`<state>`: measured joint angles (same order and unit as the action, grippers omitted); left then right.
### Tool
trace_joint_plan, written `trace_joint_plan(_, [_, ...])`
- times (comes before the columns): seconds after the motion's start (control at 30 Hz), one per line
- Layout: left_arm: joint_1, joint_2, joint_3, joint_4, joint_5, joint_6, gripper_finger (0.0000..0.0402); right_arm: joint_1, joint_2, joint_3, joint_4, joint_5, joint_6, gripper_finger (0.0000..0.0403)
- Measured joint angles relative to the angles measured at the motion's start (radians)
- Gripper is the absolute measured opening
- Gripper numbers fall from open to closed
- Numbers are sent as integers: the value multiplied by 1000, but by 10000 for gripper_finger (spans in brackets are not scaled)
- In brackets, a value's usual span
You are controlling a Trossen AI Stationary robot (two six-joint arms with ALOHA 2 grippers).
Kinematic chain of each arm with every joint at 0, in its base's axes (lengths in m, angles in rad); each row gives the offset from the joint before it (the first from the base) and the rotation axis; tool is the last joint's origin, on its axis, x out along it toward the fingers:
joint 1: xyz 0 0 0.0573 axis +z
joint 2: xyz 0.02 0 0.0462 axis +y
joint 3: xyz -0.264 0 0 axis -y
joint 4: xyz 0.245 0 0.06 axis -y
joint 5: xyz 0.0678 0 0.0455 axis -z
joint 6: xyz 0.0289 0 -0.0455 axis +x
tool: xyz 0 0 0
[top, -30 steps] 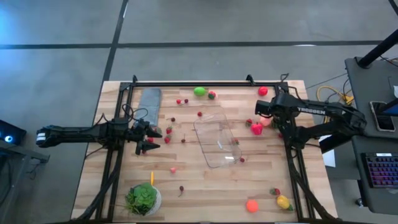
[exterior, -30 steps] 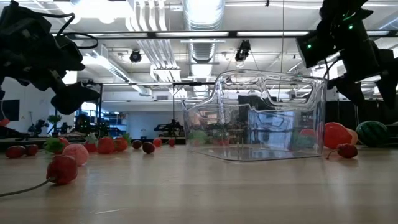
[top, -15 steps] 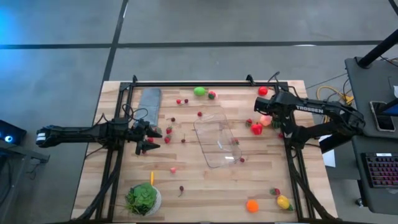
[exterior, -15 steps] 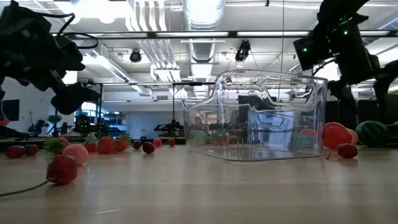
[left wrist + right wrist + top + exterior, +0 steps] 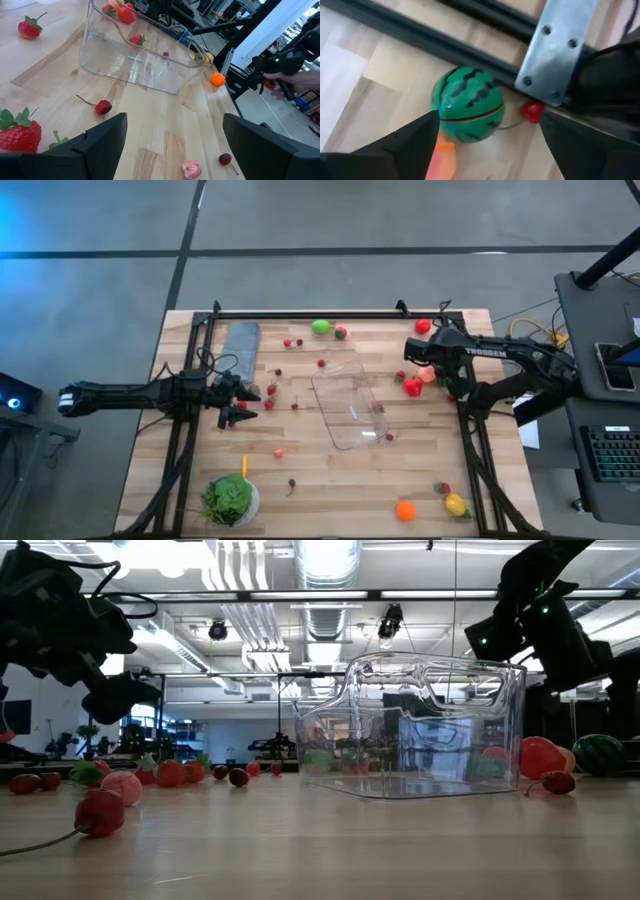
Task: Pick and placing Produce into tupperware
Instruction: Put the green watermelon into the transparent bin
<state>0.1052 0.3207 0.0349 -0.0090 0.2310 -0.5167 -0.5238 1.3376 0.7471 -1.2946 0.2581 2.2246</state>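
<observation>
I see the wooden table (image 5: pixel 330 480) first, with the tupperware (image 5: pixel 349 406) sitting near its middle, mouth up and angled a little. That central spot makes sense to me: either arm can reach it. Inside it I can make out no produce, so the job looks undone.

The produce is scattered all around the tub rather than in it. A green piece (image 5: pixel 320 327) lies at the far edge, an orange fruit (image 5: pixel 404 509) and a yellow one (image 5: pixel 456 504) near the front right corner, and small red berries dot the boards to the left of the tub. A leafy green head in a white bowl (image 5: pixel 231 500) and a grey folded cloth (image 5: pixel 239 349) sit on the left side.

My right gripper (image 5: pixel 416 358) hangs over the cluster just right of the tub, above a striped melon. Through its wrist camera the fingers (image 5: pixel 395 145) stand wide apart and carry nothing, with the striped melon (image 5: pixel 467 104) and a cherry (image 5: pixel 533 111) on the table beneath them, untouched.

My left gripper (image 5: pixel 172 145) waits left of the tub, spread wide and empty, facing the tub's wall.
</observation>
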Motion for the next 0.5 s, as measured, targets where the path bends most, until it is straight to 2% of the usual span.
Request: trace_joint_plan(0.5, [0, 28, 0, 0, -3, 0, 314, -52, 165, -3, 47, 5, -26, 346])
